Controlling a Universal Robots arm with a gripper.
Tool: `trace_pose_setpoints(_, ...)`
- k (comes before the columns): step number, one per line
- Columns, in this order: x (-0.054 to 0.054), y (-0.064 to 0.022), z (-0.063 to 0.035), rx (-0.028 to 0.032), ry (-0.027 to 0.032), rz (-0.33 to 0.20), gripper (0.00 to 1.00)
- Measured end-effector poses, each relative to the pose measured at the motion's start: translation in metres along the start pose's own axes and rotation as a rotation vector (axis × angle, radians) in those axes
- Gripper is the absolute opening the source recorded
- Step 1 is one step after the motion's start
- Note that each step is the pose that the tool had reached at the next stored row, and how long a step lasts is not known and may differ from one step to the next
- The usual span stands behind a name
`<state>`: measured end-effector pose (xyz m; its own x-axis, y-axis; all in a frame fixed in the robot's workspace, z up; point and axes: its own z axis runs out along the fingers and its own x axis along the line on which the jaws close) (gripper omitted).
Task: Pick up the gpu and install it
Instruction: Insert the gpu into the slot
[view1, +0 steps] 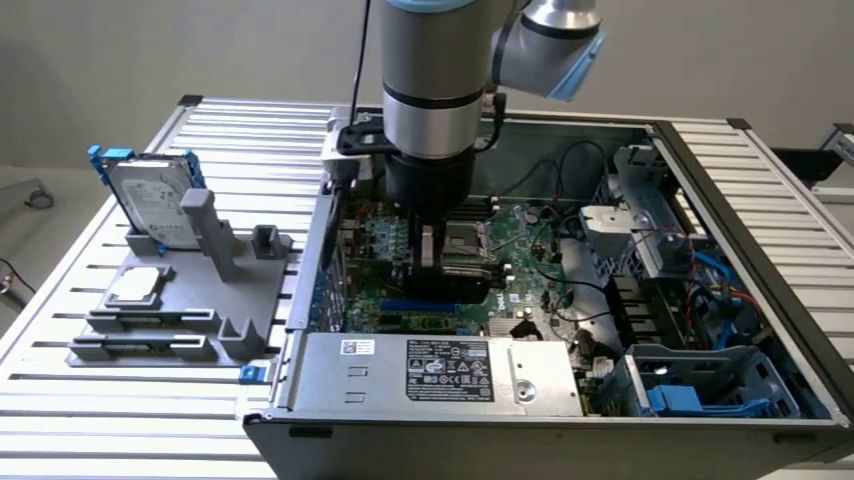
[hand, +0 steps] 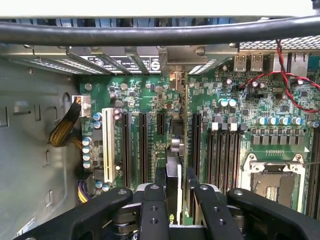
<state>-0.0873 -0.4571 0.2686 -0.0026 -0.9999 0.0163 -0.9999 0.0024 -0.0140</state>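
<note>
A: Where's the thin green-and-black gpu card (hand: 176, 150)?

B: Clenched edge-on in the jaws above the green motherboard (hand: 150, 97), at twelve o'clock from the silver power-supply box (view1: 441, 375) in the exterior view.

A: Risk?

B: If it drifts off the long black slots (hand: 143, 145), its edge could jam or bend.

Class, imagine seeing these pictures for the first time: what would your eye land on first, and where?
The robot arm reaches down into the open computer case at the exterior view's centre. Its claw grips the gpu edge-on over the green motherboard. At the exterior view's left, a blue-framed hard drive stands on a grey fixture.
</note>
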Motion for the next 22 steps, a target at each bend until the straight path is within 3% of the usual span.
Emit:
trace_pose_setpoints(4,-0.0001,0.0018,0.0018,0.0,-0.0033,0.0,0.26)
trace_pose_setpoints(22,-0.0002,0.0044,0.0059,-0.0001,-0.004,0.0,0.26)
